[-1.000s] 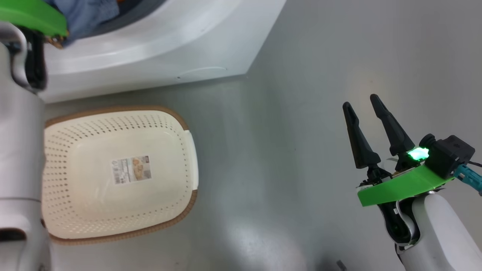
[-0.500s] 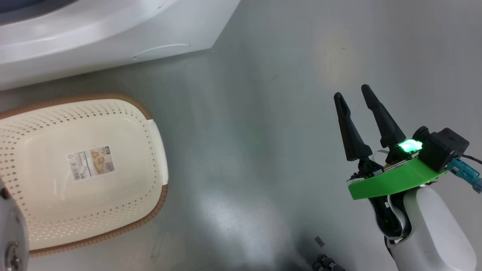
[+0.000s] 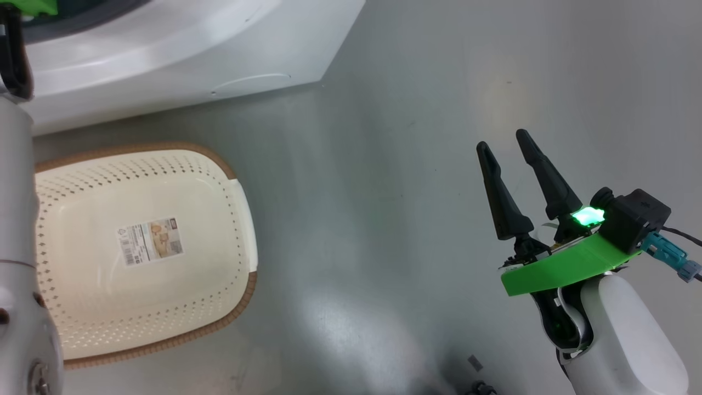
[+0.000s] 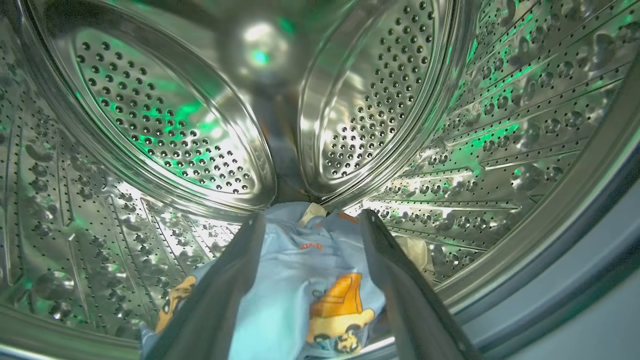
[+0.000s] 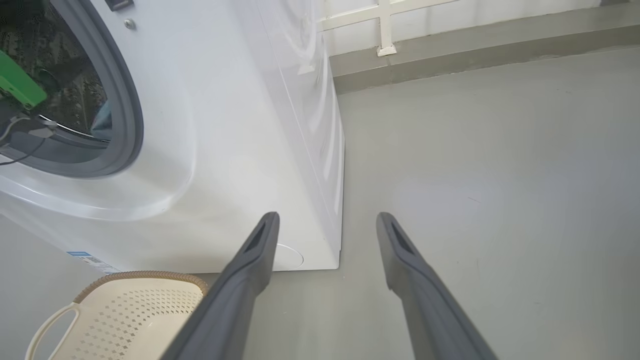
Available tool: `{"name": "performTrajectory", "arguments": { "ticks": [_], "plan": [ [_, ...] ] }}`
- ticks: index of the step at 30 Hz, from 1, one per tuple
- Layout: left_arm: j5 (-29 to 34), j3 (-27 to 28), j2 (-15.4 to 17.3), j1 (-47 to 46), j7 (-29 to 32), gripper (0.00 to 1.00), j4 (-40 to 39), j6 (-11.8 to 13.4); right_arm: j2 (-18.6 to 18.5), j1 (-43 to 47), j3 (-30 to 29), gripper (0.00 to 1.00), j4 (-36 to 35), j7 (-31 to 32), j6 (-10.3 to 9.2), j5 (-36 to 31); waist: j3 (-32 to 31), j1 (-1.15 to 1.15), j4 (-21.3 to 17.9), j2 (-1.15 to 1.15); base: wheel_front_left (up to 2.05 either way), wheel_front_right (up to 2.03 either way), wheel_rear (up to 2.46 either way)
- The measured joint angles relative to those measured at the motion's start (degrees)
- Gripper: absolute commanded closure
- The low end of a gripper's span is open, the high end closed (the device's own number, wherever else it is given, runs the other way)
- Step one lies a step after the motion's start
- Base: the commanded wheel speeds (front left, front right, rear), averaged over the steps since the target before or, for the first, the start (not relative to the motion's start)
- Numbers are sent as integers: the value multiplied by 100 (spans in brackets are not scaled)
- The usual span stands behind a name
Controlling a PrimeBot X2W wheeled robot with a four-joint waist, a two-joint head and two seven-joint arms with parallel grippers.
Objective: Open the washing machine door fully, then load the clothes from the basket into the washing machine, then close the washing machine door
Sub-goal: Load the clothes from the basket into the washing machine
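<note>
Left gripper (image 4: 312, 216) is inside the washing machine (image 5: 225, 150) drum (image 4: 175, 125), fingers spread, the clothes (image 4: 300, 280) lying between them near the lip — perhaps touching one finger. Pulling back could drag cloth over the gasket (image 5: 132, 100) — it would then jam the closing. Right gripper (image 3: 502, 140) idle, spread.

left arm: left forearm (image 3: 16, 219) pale, running up the head view's left edge | left gripper (image 4: 313, 216): two dark fingers spread wide, tips well apart | right arm: right forearm (image 3: 620, 334) pale, rising at lower right; green wrist plate (image 3: 559, 269) above it | right gripper (image 3: 502, 140): fingers parted, pointing up and slightly left
</note>
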Motion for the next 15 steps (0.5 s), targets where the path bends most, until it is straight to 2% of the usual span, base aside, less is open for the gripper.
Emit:
{"name": "performTrajectory", "arguments": {
  "ticks": [4, 15],
  "plan": [
    [-1, -18, -76, 102, 0, 0, -40, -65, -25, 1, 12, 0, 46, 0, 0, 0, -167, 0, 64, 0, 0, 0, 0],
    [-14, 35, -289, 1190, 0, 0, -619, -104, -182, 30, 11, 0, 114, 0, 0, 0, -735, 0, 225, 0, 0, 0, 0]
  ]
}}
